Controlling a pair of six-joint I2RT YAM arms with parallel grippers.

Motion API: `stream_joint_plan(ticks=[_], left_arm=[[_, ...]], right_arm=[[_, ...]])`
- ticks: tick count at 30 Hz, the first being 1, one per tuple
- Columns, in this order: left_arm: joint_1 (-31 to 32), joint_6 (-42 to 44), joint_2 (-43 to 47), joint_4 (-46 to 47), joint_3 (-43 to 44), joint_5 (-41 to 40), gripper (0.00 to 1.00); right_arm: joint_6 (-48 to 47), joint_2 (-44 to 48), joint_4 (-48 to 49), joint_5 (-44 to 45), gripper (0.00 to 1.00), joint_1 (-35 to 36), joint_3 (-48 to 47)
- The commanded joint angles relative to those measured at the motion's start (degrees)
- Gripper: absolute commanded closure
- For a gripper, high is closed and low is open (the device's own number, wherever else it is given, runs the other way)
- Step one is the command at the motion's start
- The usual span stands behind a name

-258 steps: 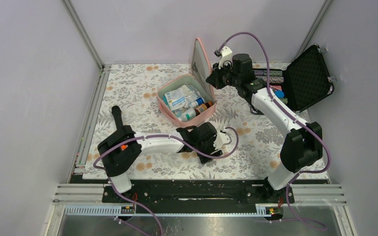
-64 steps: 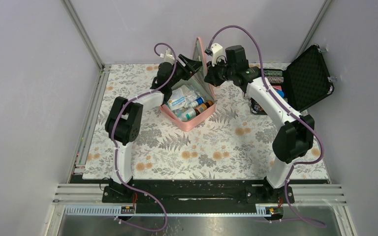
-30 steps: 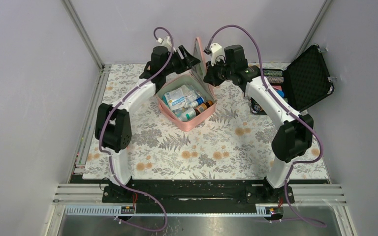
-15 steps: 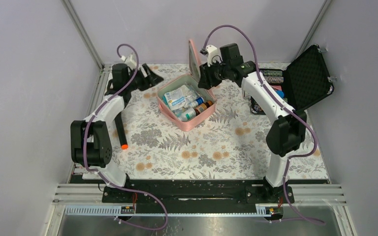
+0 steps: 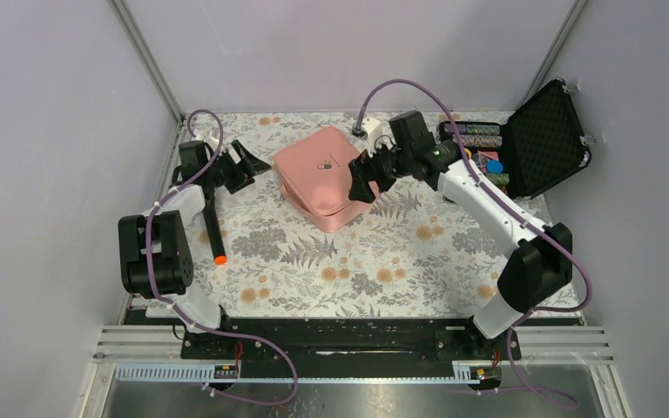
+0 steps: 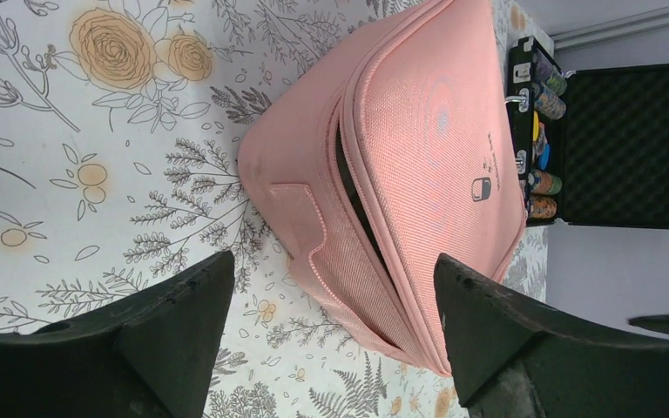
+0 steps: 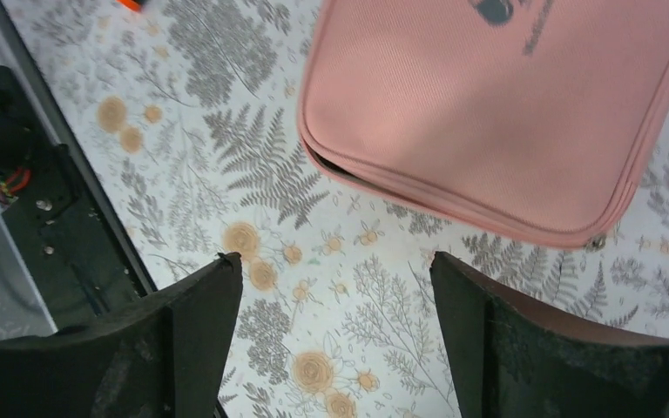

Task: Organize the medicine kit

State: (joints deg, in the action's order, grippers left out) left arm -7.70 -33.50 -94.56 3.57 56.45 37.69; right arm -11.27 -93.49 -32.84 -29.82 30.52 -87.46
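Note:
The medicine kit point(image 5: 317, 177) is a pink pouch-case on the floral mat, its lid down flat and a small dark logo on top. In the left wrist view the medicine kit point(image 6: 418, 148) shows a dark gap along the zipper seam between lid and body. My left gripper point(image 5: 242, 165) hangs open left of the kit, apart from it, and the left gripper point(image 6: 333, 261) holds nothing. My right gripper point(image 5: 362, 180) hovers open at the kit's right edge. In the right wrist view the right gripper point(image 7: 335, 258) is empty over the mat near the medicine kit point(image 7: 488, 104).
A black foam-lined case point(image 5: 542, 138) stands open at the back right with colourful chips point(image 5: 476, 131) beside it; the same black case point(image 6: 627, 148) shows in the left wrist view. A black marker with an orange tip point(image 5: 213, 228) lies near the left arm.
The kit's lid has dropped from upright to flat. My right gripper has opened, let go of the lid and moved down to the kit's right edge. The left gripper has widened.

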Motion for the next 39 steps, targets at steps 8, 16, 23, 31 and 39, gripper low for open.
stream_joint_plan(ticks=[8,16,23,31,39], left_arm=[[1.0,4.3,-9.3,6.5,15.0,0.1,0.15],[4.7,-2.4,-21.6,14.1,27.6,2.1,0.4],[8.6,-0.2,-23.3,8.8,28.4,0.4,0.56],[9.4,5.8,-16.2,3.3,19.8,0.7,0.55],[9.3,13.4,-4.8,-4.7,3.1,3.2,0.55]], right_arm=[[11.5,-7.0,7.1,10.4,0.08,-4.2,5.0],[15.9,-10.9,8.4,10.8,0.23,-5.5,5.6],[13.2,-7.2,9.8,9.8,0.28,-5.8,9.7],[14.2,-9.0,9.6,1.0,0.22,-7.5,9.0],[16.3,-11.9,9.4,-15.3,0.15,-7.9,5.5]])
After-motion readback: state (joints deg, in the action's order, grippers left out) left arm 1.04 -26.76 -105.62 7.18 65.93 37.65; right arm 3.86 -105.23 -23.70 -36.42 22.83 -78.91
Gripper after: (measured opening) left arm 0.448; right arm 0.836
